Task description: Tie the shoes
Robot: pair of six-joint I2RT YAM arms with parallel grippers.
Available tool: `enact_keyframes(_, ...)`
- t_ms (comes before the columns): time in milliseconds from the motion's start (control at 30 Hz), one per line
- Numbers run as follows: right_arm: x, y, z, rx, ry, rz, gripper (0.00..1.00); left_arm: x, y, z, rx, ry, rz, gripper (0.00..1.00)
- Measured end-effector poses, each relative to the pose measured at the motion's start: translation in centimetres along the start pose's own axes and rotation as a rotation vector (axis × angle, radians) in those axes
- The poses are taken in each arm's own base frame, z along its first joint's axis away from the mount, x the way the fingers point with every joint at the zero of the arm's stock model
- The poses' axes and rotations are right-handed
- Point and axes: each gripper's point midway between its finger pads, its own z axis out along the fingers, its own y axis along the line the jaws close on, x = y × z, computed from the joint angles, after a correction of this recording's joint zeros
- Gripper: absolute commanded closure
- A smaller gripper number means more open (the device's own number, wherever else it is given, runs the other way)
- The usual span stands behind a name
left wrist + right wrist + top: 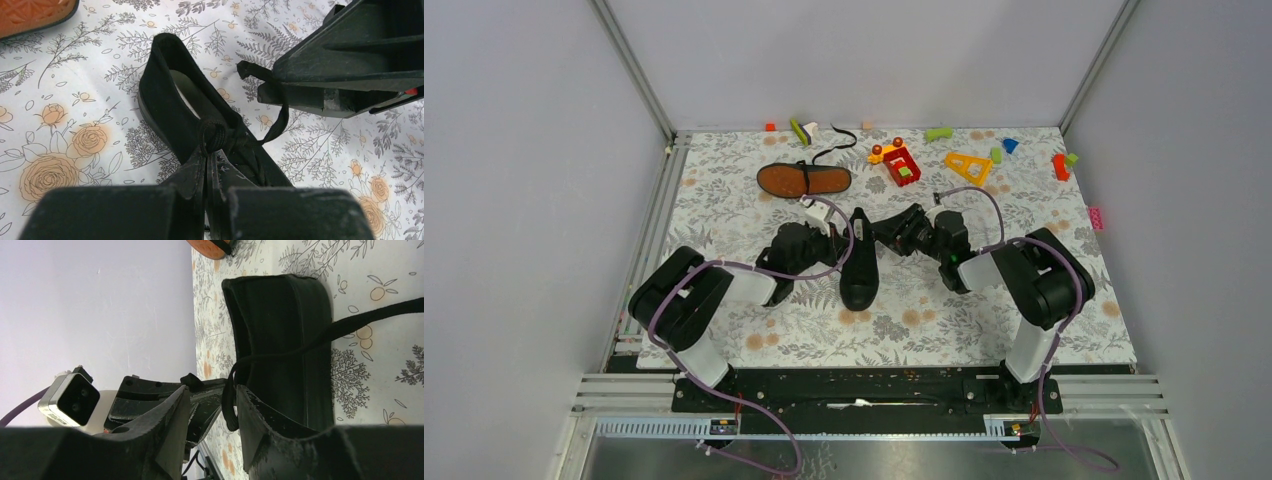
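One black shoe (859,262) stands upright mid-table between my two grippers. It also shows in the left wrist view (170,100) and in the right wrist view (285,335). My left gripper (832,240) (210,155) is shut on a loop of its black lace (212,136). My right gripper (887,231) (212,400) is open, and a strand of lace (229,405) hangs between its fingers, close to the right one. The other shoe (804,180) lies upside down farther back, its orange-brown sole showing.
Several small colourful toy blocks lie along the far edge: a red-and-yellow one (899,163), a yellow triangle (969,165), a green piece (939,133). A pink block (1095,217) sits at the mat's right edge. Grey walls enclose the table.
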Motion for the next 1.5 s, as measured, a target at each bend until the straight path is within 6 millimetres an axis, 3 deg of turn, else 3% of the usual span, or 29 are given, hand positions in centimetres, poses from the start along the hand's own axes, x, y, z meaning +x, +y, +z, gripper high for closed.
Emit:
enact_keyframes(167, 0.2, 0.4, 0.1, -0.004, 0.037, 0.003, 0.59, -0.1, -0.3, 0.1, 0.017, 0.019, 0.010, 1.00)
enact_keyframes(467, -0.5, 3.1, 1.5, -0.088, 0.115, -0.018, 0.62, -1.2, -1.1, 1.0, 0.058, 0.076, 0.073, 1.00)
enact_keyframes(833, -0.2, 2.4, 1.4, -0.091, 0.188, -0.002, 0.57, -1.8, -1.3, 1.4, 0.089, 0.190, 0.195, 1.00)
enact_keyframes(1333, 0.2, 2.6, 2.0, -0.111, 0.238, 0.006, 0.53, -0.6, -1.1, 0.8, 0.129, 0.280, 0.299, 1.00)
enact_keyframes(1500, 0.1, 2.8, 2.0, -0.114, 0.238, 0.004, 0.53, -1.6, -1.6, 1.1, 0.154, 0.263, 0.318, 1.00)
